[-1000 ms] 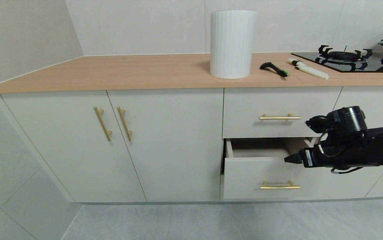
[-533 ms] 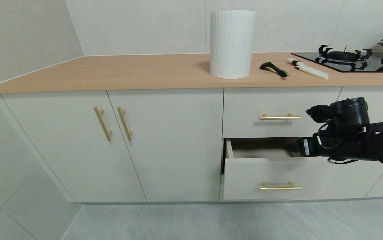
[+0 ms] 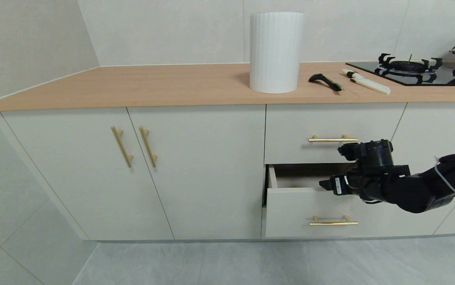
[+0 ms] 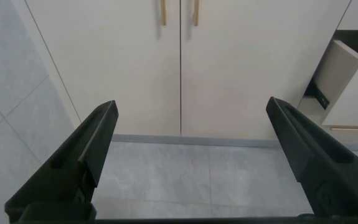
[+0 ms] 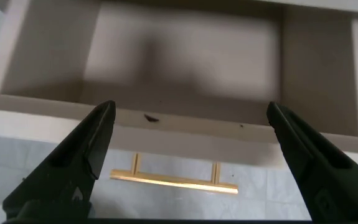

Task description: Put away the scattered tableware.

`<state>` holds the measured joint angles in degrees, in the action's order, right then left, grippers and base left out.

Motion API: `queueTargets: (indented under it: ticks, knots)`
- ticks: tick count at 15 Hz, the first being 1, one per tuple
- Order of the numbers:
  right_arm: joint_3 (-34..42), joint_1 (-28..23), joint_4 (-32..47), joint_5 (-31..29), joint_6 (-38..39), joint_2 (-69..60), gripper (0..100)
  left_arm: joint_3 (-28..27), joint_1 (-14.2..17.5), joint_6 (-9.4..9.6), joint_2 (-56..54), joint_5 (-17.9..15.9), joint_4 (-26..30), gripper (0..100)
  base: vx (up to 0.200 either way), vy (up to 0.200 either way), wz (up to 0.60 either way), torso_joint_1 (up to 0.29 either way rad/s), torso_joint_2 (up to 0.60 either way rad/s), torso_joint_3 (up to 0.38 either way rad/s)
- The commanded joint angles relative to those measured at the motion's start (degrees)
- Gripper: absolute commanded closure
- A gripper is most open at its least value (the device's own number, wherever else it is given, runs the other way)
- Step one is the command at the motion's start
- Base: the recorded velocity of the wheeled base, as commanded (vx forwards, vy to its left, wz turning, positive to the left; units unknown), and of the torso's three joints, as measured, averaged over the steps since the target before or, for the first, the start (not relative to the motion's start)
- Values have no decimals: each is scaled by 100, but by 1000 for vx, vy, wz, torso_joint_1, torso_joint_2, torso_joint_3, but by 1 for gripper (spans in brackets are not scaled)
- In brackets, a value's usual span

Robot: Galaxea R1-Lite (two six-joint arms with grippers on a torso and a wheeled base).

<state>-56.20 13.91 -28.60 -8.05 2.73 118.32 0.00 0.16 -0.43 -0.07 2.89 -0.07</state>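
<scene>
On the wooden counter [image 3: 152, 85] lie a black peeler with a green tip [image 3: 325, 80] and a white knife [image 3: 366, 84]. Below them the lower drawer [image 3: 298, 208] stands partly pulled out and looks empty inside. My right gripper [image 3: 325, 184] hovers at the drawer's front edge. In the right wrist view my right gripper [image 5: 191, 118] is open and empty, above the drawer's inside [image 5: 185, 56] and its gold handle [image 5: 174, 180]. My left gripper [image 4: 191, 115] is open and empty, low near the floor, facing the cabinet doors [image 4: 179, 56], with the open drawer [image 4: 347, 74] off to one side.
A tall white ribbed cylinder [image 3: 276, 51] stands on the counter left of the peeler. A black gas hob [image 3: 413, 71] occupies the counter's right end. The upper drawer [image 3: 332, 132] above the open one is closed. Grey floor tiles [image 3: 211, 263] lie in front of the cabinets.
My right gripper first rose, then moved left and forward to the open drawer's front edge. The drawer and the counter items have not moved.
</scene>
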Motion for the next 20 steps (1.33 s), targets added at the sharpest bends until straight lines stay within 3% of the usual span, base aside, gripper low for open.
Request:
queueTargets:
  ticks: [1, 8, 20]
  knots:
    - [4, 7, -14, -4, -1, 182, 0, 0, 2, -1, 7, 1, -1, 0, 0, 0, 0, 0, 0, 0]
    - [48, -2, 65, 5, -9, 86, 0, -9, 2, -1, 7, 1, -1, 0, 0, 0, 0, 0, 0, 0]
    - [-304, 244, 3291, 427, -1, -1110, 0, 0, 2, -1, 7, 1, -1, 0, 0, 0, 0, 0, 0, 0]
